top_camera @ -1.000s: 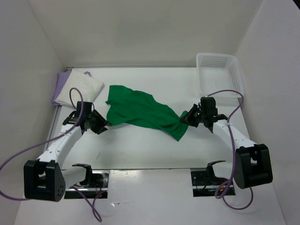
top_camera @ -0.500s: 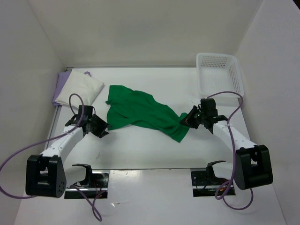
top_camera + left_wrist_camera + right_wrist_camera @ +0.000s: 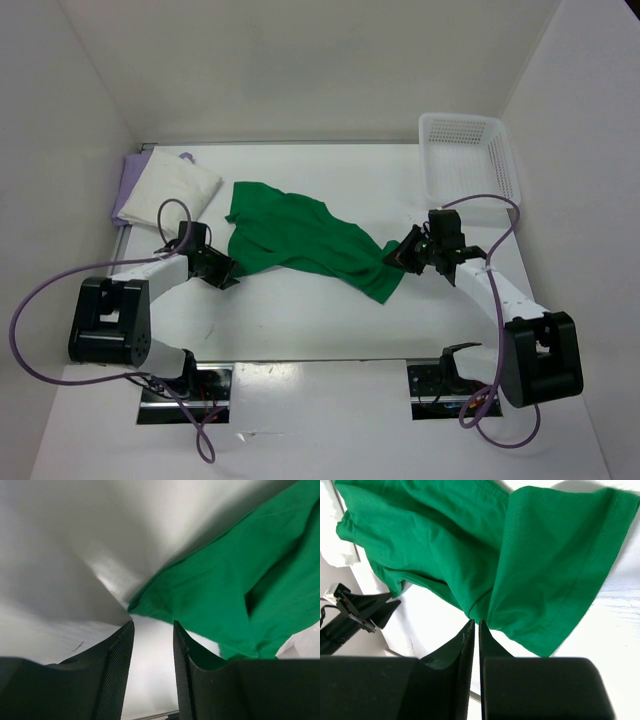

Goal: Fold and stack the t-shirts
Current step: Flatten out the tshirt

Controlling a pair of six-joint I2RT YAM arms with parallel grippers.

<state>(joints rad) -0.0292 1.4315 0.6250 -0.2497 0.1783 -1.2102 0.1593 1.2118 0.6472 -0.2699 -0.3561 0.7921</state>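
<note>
Overhead view of a white table [image 3: 300, 325] with two robot arms mounted at its near edge. The left gripper [image 3: 226, 274] lies low toward the left edge, its jaws parted with only bare table between them. In the left wrist view the nearest corner of the green t-shirt [image 3: 300, 235] lies just past the fingertips, not touching them. The right gripper [image 3: 398, 256], toward the right edge, is shut and empty above the shirt's right end. The right wrist view shows its two fingers shut together above the cloth.

The green t-shirt lies rumpled and unfolded across the middle of the table, between the two grippers. Its long axis runs on a diagonal, from far left down to near right.

In the far left corner, a folded off-white t-shirt [image 3: 180, 185] rests on a lavender t-shirt [image 3: 127, 195]. In the far right corner stands a white mesh basket [image 3: 505, 160].
</note>
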